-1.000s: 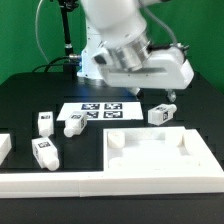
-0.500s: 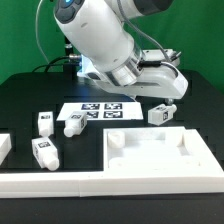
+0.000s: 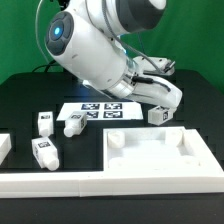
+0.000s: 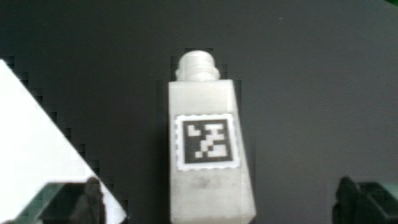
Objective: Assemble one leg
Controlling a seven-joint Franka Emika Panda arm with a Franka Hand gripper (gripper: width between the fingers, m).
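**Figure. My fingers (image 4: 68, 201) spread wide over one leg (image 4: 208, 140) on the black bench (image 4: 302, 90).**

In the wrist view the leg lay flat between my two fingertips and touched neither. Its blocky end, bearing a square tag, was nearer them, and its narrow rounded peg pointed away. A white surface (image 4: 22, 150) crossed one corner of that view; I could not tell which part it was. In the exterior view my arm leaned toward that view's right, above the same leg (image 3: 157, 114). The leg lay just beyond the far rim of the large white tabletop (image 3: 160, 158), near the marker board (image 3: 100, 110). On the exterior view's left lay a second leg (image 3: 45, 122) and a third leg (image 3: 72, 124) close to the marker board. A fourth leg (image 3: 43, 152) lay nearer the camera.
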